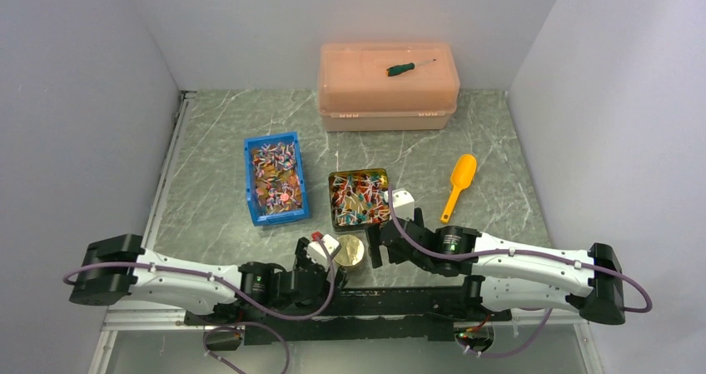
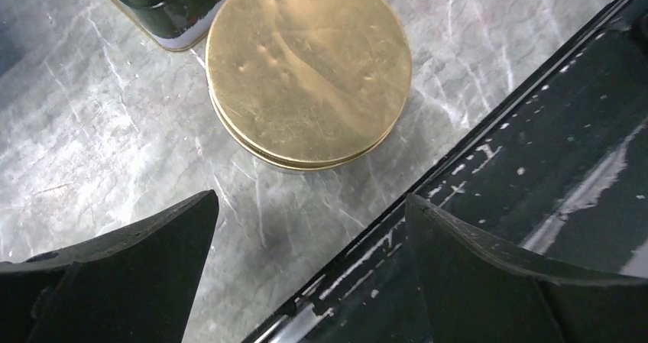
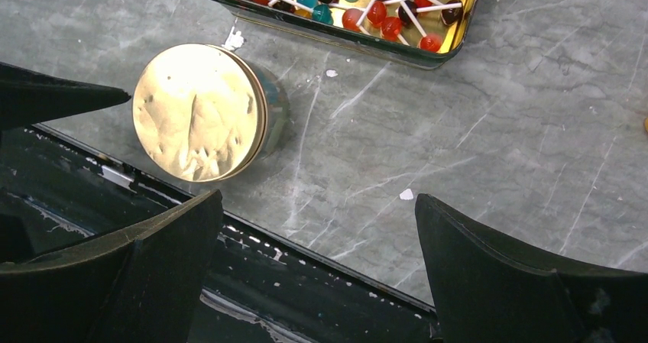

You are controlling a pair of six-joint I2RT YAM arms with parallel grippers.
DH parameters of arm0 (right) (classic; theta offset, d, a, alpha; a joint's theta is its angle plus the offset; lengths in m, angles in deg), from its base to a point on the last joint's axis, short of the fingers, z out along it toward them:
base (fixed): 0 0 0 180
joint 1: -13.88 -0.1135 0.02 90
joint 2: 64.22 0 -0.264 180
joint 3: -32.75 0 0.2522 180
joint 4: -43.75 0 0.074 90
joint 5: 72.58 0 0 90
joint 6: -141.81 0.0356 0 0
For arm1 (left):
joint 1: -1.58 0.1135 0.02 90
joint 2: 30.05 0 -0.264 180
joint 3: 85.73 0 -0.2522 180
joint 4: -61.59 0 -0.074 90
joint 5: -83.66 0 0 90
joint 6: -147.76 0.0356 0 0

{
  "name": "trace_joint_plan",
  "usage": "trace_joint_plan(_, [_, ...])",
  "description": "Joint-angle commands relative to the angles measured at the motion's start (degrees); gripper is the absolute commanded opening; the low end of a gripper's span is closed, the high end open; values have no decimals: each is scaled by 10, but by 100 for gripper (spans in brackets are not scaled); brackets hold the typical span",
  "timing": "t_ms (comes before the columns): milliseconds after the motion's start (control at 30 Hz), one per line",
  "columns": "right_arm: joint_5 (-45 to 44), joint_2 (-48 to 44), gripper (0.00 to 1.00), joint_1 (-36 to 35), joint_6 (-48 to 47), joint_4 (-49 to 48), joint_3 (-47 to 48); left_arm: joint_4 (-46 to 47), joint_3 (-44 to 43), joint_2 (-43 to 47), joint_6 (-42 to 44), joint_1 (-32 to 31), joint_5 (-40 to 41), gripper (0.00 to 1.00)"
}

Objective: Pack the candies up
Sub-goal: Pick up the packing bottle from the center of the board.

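Colourful candies (image 1: 275,174) fill a blue bin (image 1: 250,192) left of centre. More candies (image 1: 360,195) lie in an open rectangular gold tin (image 1: 335,216); in the right wrist view these candies (image 3: 367,7) are small balls on white sticks. A round gold tin (image 1: 350,251) stands between the two grippers near the table's front edge. My left gripper (image 1: 319,261) is open and empty, the round gold tin (image 2: 309,68) just ahead of its jaws. My right gripper (image 1: 391,239) is open and empty too, the round gold tin (image 3: 200,112) ahead to its left.
An orange scoop (image 1: 459,187) lies right of the rectangular tin. A peach lidded box (image 1: 387,91) stands at the back with a green-handled screwdriver (image 1: 410,67) on top. The black base rail (image 2: 535,167) runs along the near edge under both grippers. Grey walls close in both sides.
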Motion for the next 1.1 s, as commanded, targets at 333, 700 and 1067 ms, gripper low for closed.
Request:
trace_joint_plan(333, [-6, -4, 100, 3, 9, -4, 0, 366, 52, -204, 116, -4, 32, 96])
trace_joint_plan(700, [-1, -10, 100, 3, 13, -7, -9, 592, 103, -298, 172, -3, 59, 94])
trace_joint_plan(1067, [10, -4, 100, 3, 25, 1, -9, 876, 126, -447, 273, 2, 48, 95])
